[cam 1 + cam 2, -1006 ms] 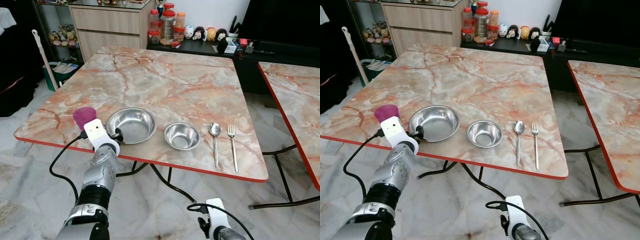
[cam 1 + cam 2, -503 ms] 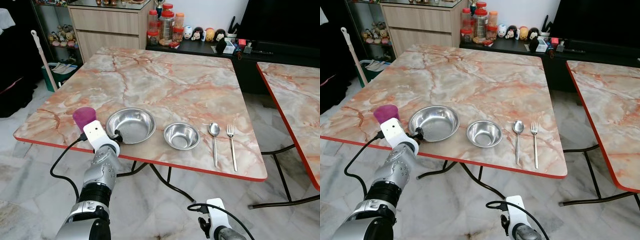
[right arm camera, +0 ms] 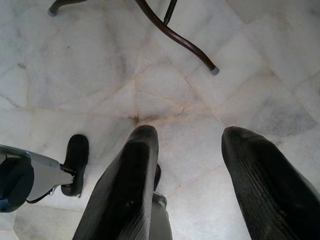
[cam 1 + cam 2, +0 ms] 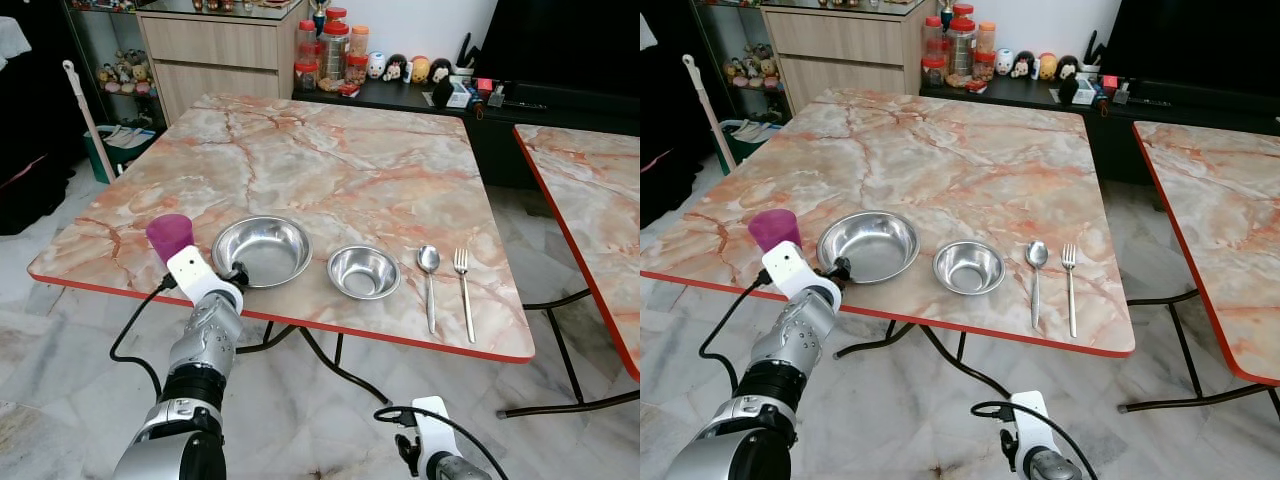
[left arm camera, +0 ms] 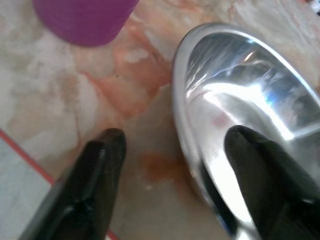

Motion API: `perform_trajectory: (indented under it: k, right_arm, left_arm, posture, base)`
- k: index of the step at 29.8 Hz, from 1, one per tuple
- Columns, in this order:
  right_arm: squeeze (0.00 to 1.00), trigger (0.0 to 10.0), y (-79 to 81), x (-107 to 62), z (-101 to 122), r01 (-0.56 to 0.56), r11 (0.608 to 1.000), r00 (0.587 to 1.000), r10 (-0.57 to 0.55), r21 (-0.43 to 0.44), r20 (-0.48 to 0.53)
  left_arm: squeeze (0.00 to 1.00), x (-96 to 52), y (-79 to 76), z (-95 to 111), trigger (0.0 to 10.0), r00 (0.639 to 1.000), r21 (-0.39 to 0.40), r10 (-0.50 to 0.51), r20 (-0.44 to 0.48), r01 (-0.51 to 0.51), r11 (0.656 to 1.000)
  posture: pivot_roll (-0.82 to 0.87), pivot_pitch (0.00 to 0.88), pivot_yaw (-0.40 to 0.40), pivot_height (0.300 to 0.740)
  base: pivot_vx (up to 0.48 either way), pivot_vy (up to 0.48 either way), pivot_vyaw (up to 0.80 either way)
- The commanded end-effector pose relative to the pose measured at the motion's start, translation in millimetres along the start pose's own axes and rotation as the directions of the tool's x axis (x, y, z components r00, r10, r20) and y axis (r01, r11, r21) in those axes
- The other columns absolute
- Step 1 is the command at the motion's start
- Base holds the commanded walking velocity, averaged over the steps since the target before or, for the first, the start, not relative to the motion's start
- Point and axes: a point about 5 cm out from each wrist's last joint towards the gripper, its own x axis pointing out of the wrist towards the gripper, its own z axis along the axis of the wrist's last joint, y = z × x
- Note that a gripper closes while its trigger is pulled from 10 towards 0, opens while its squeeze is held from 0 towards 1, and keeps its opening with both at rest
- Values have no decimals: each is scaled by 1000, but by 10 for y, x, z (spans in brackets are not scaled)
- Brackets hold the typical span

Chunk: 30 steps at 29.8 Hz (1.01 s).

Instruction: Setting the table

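On the marble table [image 4: 330, 160], near its front edge, stand a purple cup [image 4: 169, 236], a large steel bowl [image 4: 262, 250], a small steel bowl [image 4: 364, 272], a spoon [image 4: 430, 280] and a fork [image 4: 464, 290] in a row. My left gripper [image 4: 236, 272] is at the large bowl's near-left rim. In the left wrist view it [image 5: 175, 142] is open, astride the rim of the bowl [image 5: 245, 95], one finger inside and one on the table, with the cup [image 5: 85, 20] just beyond. My right gripper [image 3: 192, 145] hangs open over the floor.
A second marble table [image 4: 590, 190] stands to the right across a narrow gap. A low cabinet [image 4: 400, 95] with jars and toys runs along the back. A mop handle [image 4: 85, 110] leans at the left. The table's metal legs [image 3: 175, 35] cross underneath.
My left wrist has slipped slightly back toward the table's front edge, uncovering more of the purple cup. The bowls, spoon and fork have not moved.
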Motion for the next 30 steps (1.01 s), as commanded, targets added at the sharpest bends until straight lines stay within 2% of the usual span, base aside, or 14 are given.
perform_trajectory:
  k: [1, 30]
  right_arm:
    - [0, 10000, -19, 0, 11, 6, 1000, 1000, -6, 14, 1]
    - [0, 10000, 33, 5, -5, -6, 1000, 1000, 6, 21, -7]
  left_arm:
    - [0, 11, -31, -3, 0, 1000, -16, -6, -10, 6, 1000]
    - [0, 12, -48, -30, 0, 999, 12, -30, -35, 31, 999]
  posture:
    - [89, 0, -55, 740]
    - [95, 0, -40, 740]
  base:
    - [0, 0, 0]
    - [0, 0, 0]
